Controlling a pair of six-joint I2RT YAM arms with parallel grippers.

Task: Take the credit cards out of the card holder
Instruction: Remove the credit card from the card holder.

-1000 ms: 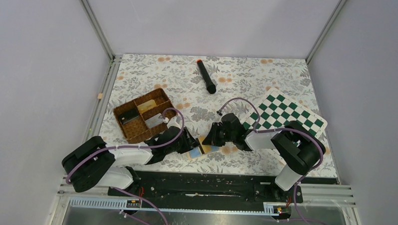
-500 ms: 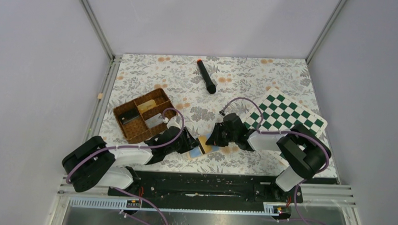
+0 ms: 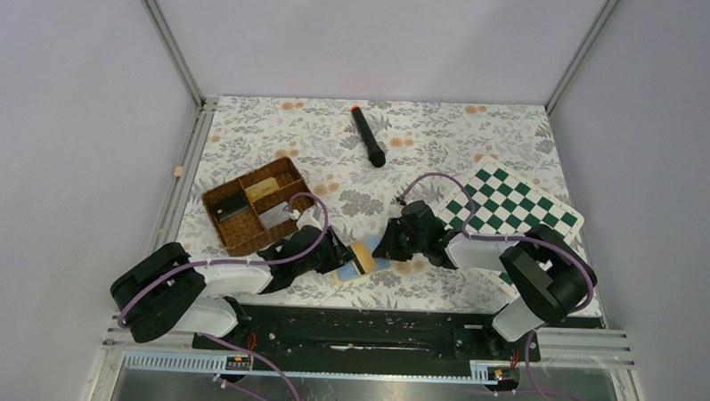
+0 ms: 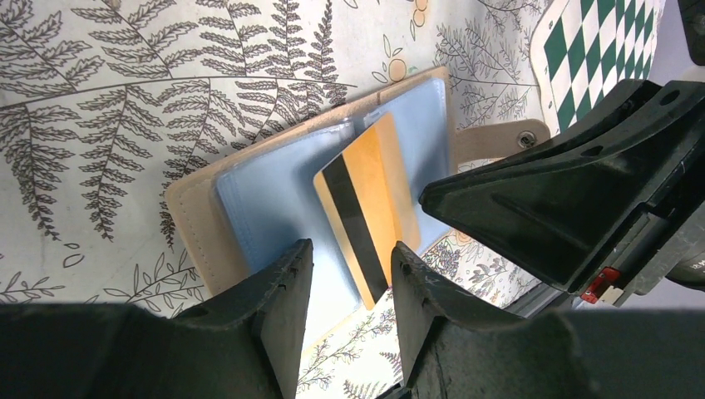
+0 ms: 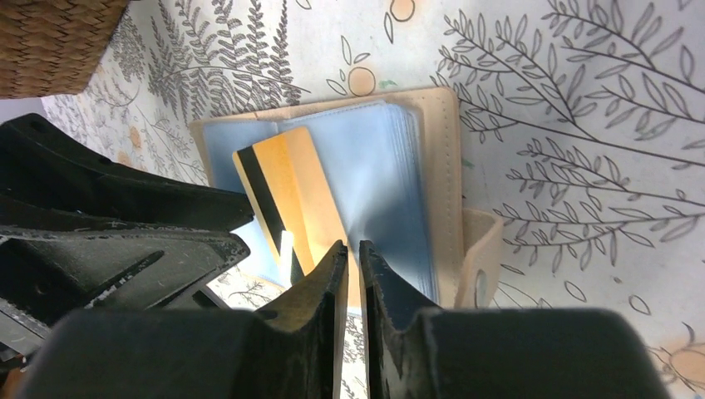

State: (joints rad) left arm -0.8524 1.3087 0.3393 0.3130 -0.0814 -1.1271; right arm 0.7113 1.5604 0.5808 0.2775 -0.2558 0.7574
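Your card holder (image 4: 195, 224) lies open on the fern-print cloth (image 3: 274, 131) near the front edge, between the two grippers. The yellow-gold card (image 4: 366, 208) is part-way out, lying askew across the pale blue sleeves. Your left gripper (image 4: 351, 247) has its jaws part open, straddling the gold card's near end and holding nothing. Your right gripper (image 5: 353, 249) has its jaws drawn almost together, the tips at the gold card's long edge, though you cannot tell whether they nip it or only rest on it. No card lies free yet, and a blue card cannot be picked out from the sleeves, so most of the job is left.
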